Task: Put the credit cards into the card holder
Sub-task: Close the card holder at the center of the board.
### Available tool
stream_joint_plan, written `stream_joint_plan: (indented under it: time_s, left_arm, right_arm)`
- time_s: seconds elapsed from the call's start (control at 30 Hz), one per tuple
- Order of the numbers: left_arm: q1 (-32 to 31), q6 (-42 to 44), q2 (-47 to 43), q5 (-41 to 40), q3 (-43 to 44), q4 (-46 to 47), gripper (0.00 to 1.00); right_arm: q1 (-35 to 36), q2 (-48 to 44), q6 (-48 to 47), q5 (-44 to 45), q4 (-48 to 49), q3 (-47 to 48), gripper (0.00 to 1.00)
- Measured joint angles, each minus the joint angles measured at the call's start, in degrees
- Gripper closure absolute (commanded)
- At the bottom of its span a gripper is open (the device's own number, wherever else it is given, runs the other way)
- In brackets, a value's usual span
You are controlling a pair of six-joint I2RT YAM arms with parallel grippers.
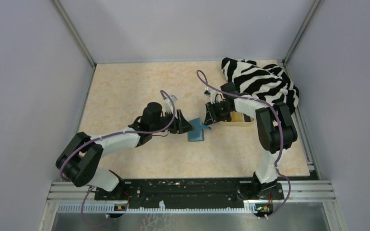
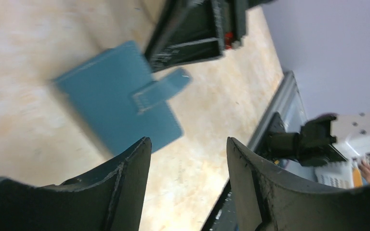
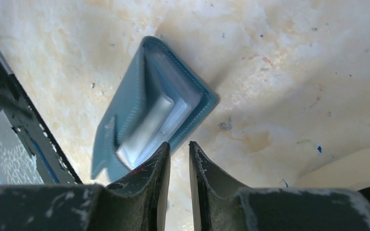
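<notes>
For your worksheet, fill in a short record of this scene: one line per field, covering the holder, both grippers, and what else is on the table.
card holder: teal, on the table centre, partly open, clear sleeves visible
left gripper: open, beside the holder
right gripper: jaws nearly closed, at the holder's edge; grip unclear
striped cloth: far right corner
credit cards: none clearly seen

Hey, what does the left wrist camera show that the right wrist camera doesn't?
The left wrist view shows more of the card holder's outer face with its strap tab, beyond the open left claw. Only the right wrist view shows its open edge with clear sleeves inside, beyond the nearly closed right claw. Both show the teal holder lying on the table.
</notes>
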Motion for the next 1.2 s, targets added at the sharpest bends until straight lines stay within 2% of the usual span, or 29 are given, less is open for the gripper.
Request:
stream_joint_plan:
  time_s: [0.13,0.23,0.37,0.53,0.73,0.9,1.07,1.2]
  left_arm:
    - [3.9,0.8,-2.2,-2.5,-3.7,-0.7,0.35]
    - [5.9,0.7,1.5,-1.2,-4.1,-0.7,0.36]
    - [6.1,-0.3,8.2,1.2,-3.8,-0.5,0.48]
    - [5.6,-0.9,12.1,1.0,-1.4,-2.4,0.49]
    - [4.1,0.2,13.2,-2.5,3.1,-5.8,0.49]
    - [3.1,0.7,14.1,-4.3,4.2,-8.1,0.48]
    - [2.8,1.0,14.1,-5.4,4.9,-9.2,0.47]
    - [2.8,1.2,14.1,-5.4,4.8,-8.8,0.37]
  right_arm:
    - [0.0,0.1,-0.4,2.3,-0.6,0.0,0.79]
    - [0.0,0.1,-0.9,3.4,-0.9,0.0,0.79]
    - [0.0,0.1,-1.6,4.0,-1.5,0.1,0.79]
    - [-0.2,-1.8,-3.0,3.7,-1.3,-0.1,0.77]
    - [-0.2,-10.0,-4.5,-5.8,3.0,-2.2,0.77]
    - [3.3,-8.2,-5.1,-10.0,3.9,-2.2,0.78]
    - [7.0,-3.0,-5.1,-3.8,1.6,-1.5,0.8]
    - [7.0,-1.3,-5.0,2.0,-0.5,-0.9,0.82]
